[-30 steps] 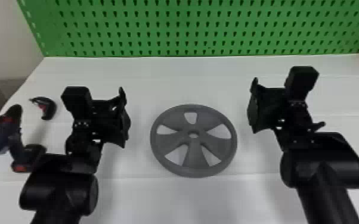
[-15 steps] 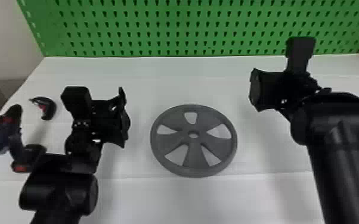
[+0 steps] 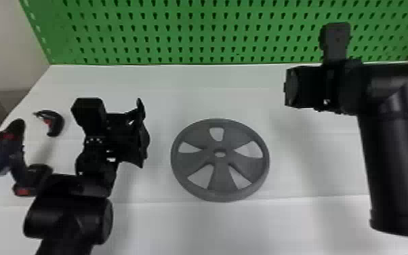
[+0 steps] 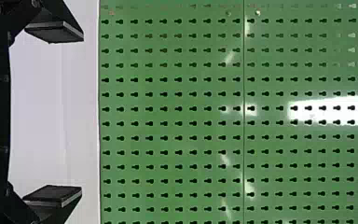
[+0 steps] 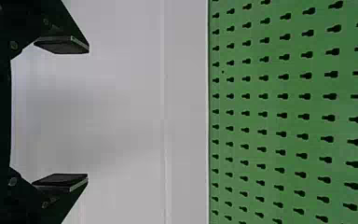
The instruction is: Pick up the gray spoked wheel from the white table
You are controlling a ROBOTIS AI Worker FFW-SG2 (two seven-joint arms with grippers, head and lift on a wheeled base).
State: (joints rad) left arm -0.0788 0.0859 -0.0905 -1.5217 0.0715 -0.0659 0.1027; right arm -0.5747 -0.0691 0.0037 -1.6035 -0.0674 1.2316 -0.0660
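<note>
Nearest to you, the white flat-topped table [image 3: 213,230] runs forward to the near rim of the gray round wheel with five broad spokes [image 3: 220,174], which lies flat on it, level with the gap between your two arms. A shallow crease in the table passes just by that near rim.

Off to your left, the dark cordless drill with red accents [image 3: 0,152] lies close to the table's slanting left edge. Beside the wheel on the same side, apart from it, is your black two-fingered left claw [image 3: 142,132]; a strip of table shows between them, and in its wrist view its fingers stand wide apart. Past the drill sits a small curved black-and-red tool [image 3: 57,123], so mind that side (the arm, drill and tool crowd it rather).

Beyond the wheel, more white surface stretches to the back edge. Your black right claw [image 3: 291,88] hangs farther forward and to the right of the wheel, its fingers spread too. A green perforated board [image 3: 213,37] rises along that back edge and limits your forward room.

Compared with a second ago, your right claw has shifted toward the board, its forearm swinging round with it; your left claw and the wheel look unmoved.
</note>
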